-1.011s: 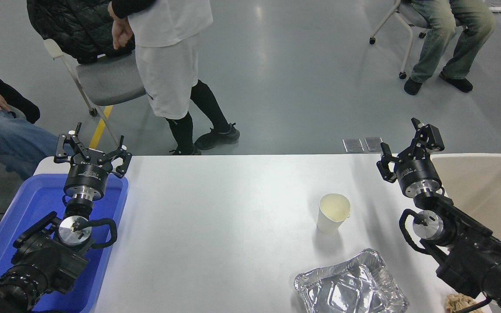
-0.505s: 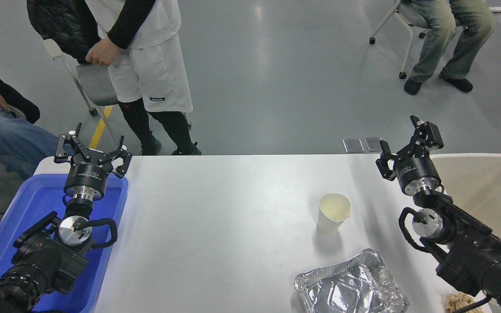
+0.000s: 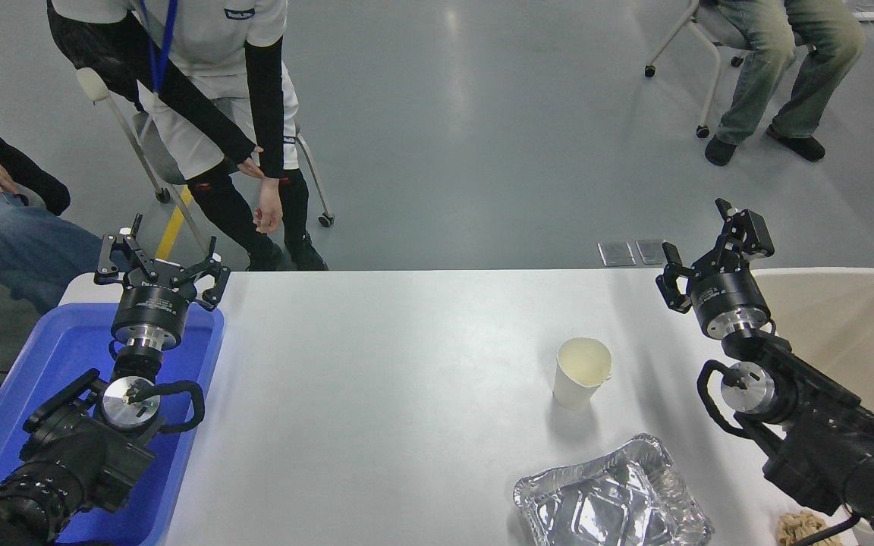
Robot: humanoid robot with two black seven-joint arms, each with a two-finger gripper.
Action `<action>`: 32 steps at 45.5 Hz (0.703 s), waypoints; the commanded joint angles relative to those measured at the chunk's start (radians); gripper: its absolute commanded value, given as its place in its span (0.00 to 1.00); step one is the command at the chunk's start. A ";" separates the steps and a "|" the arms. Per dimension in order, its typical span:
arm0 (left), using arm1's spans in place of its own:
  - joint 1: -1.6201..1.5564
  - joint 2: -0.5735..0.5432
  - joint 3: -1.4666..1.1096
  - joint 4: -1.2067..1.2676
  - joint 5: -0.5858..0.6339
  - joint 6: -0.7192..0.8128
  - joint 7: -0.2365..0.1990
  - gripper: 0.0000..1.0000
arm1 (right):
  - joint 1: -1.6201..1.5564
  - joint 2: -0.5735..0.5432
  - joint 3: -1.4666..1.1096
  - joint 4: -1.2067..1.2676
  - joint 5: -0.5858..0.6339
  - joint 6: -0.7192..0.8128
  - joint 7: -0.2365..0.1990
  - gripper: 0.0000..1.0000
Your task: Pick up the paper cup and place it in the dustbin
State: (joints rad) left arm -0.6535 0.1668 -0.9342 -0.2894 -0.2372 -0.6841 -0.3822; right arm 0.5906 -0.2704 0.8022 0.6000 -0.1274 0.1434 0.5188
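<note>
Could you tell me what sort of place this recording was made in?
Probably a robotics lab or test room: a bare grey floor, rolling chairs, people around a white table with two robot arms.

Small white tapered paper cup (image 3: pixel 582 372): upright, empty, cream inside, on my table right of centre. Large beige rectangular plastic dustbin (image 3: pixel 854 326): open-topped, at table's right edge, well apart from cup.

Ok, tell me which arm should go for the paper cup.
Right. The right gripper hangs open close to the upright paper cup, with the dustbin beside it. The left gripper is parked over the blue tray, far across the table.
</note>
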 commanded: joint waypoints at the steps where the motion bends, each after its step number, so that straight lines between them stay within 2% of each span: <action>1: 0.000 -0.001 0.000 0.000 -0.001 0.000 -0.001 0.99 | 0.006 -0.030 -0.060 -0.002 -0.003 -0.001 0.000 1.00; 16: 0.000 -0.001 0.000 0.000 -0.001 0.000 0.000 0.99 | 0.103 -0.176 -0.317 0.021 0.014 -0.004 0.000 1.00; 19: 0.000 -0.001 0.000 0.000 0.001 -0.002 0.000 0.99 | 0.121 -0.252 -0.379 0.026 0.017 0.002 0.000 1.00; 25: 0.000 -0.001 0.000 0.000 -0.001 -0.002 -0.001 0.99 | 0.155 -0.334 -0.503 0.038 0.017 0.004 0.000 1.00; 32: 0.000 -0.001 0.000 0.000 -0.001 -0.002 0.000 0.99 | 0.238 -0.455 -0.722 0.150 0.008 0.004 0.000 1.00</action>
State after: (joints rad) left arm -0.6536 0.1660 -0.9342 -0.2899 -0.2375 -0.6849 -0.3818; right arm 0.7292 -0.5536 0.3605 0.6464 -0.1139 0.1453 0.5185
